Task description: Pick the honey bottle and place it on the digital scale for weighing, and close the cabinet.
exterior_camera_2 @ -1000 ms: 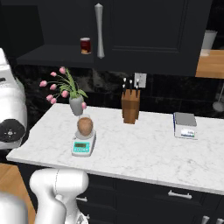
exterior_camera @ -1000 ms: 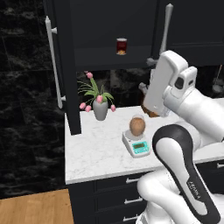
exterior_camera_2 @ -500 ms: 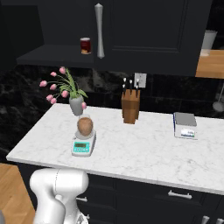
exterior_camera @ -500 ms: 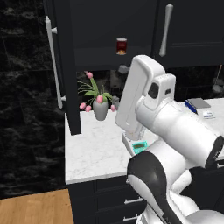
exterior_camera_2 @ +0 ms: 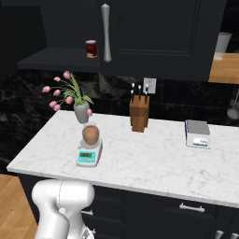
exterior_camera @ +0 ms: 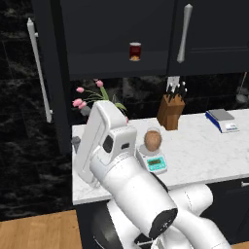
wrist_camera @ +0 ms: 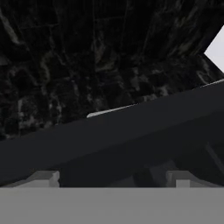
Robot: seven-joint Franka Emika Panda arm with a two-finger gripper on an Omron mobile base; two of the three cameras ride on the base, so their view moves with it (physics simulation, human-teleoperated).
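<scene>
Right base view shows the honey bottle (exterior_camera_2: 90, 134) standing upright on the round plate of the digital scale (exterior_camera_2: 89, 154), near the front left part of the white marble counter (exterior_camera_2: 154, 163). Just behind it stands a vase of pink tulips (exterior_camera_2: 80, 108), and further right a wooden knife block (exterior_camera_2: 139, 116) and a flat white device with a grey top (exterior_camera_2: 197, 133). Above, the cabinet (exterior_camera_2: 154, 32) has its left side open, its door (exterior_camera: 48, 73) swung out, and a small dark red jar (exterior_camera_2: 91, 48) sits on the exposed shelf. From the hand view, the pincer (wrist_camera: 113, 178) faces a dark door edge with black marbled wall beyond; its two tips stand well apart, gripping nothing.
</scene>
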